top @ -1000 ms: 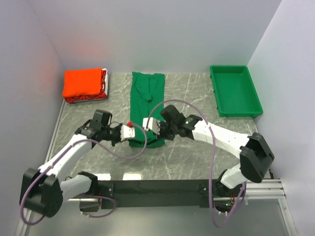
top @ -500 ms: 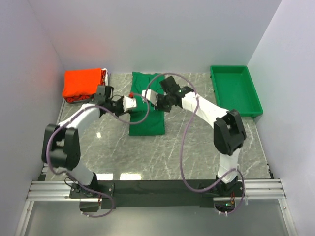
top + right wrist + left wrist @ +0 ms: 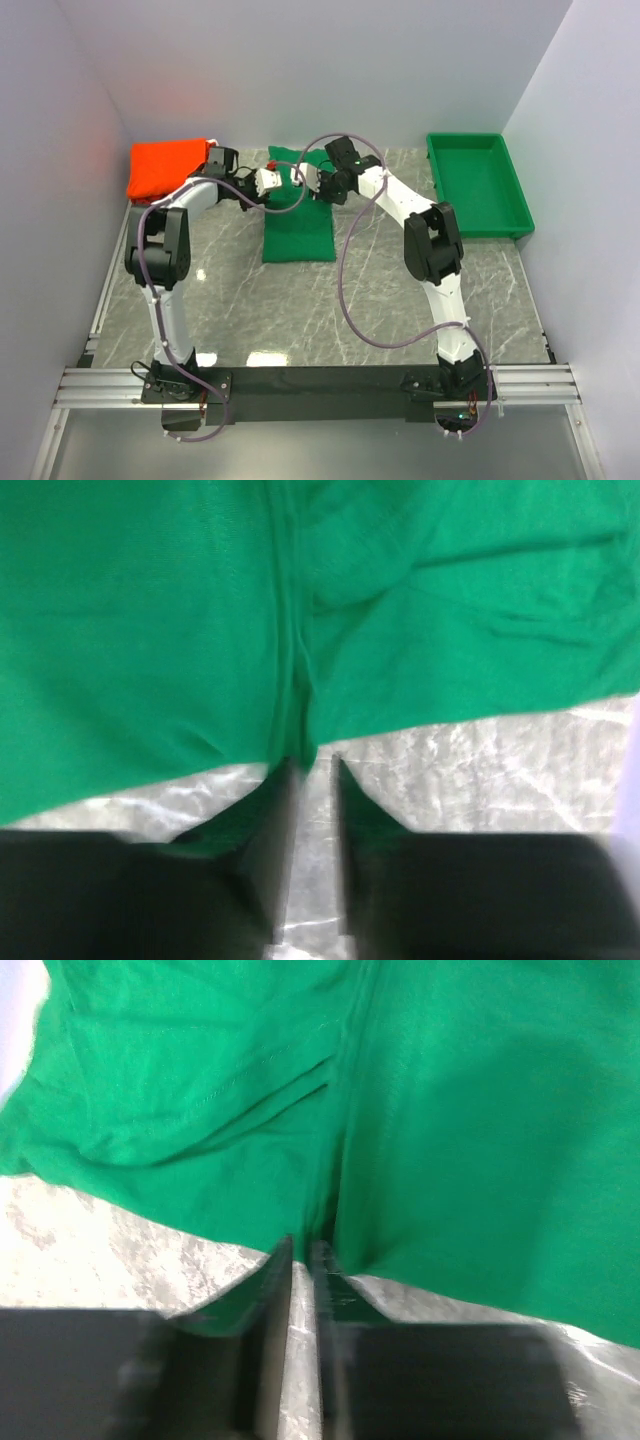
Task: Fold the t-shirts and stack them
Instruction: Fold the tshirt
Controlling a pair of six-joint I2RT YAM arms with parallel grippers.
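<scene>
Green t-shirt (image 3: 298, 232): lies on the table (image 3: 300, 330) at 12 o'clock from the table's centre. It is a narrow doubled rectangle, flat at its 6 o'clock end and bunched at its 12 o'clock end.

Left gripper (image 3: 282, 184) and right gripper (image 3: 299, 182) stand apart, one near each long side of the shirt, tips facing each other.

Left wrist view: left gripper (image 3: 303, 1247) parted only a crack, bare table showing in the slit, and the shirt (image 3: 430, 1110) puckering into the tips.
Right wrist view: right gripper (image 3: 311, 762) stands a little wider, with the same pucker in the shirt (image 3: 150, 610).
Cannot tell whether either still nips the hem.

Judgement: step in hand is setting down the folded-over end. To do it well:
- open both sets of jaws fully before any lift
- rise straight up, both together, so the top layer is not dragged toward 6 o'clock
- check that the bunch has settled flat.

Orange t-shirts (image 3: 165, 168) sit stacked at 10 o'clock, the likely destination. Green tray (image 3: 437, 185) at 2 o'clock, well apart.
</scene>
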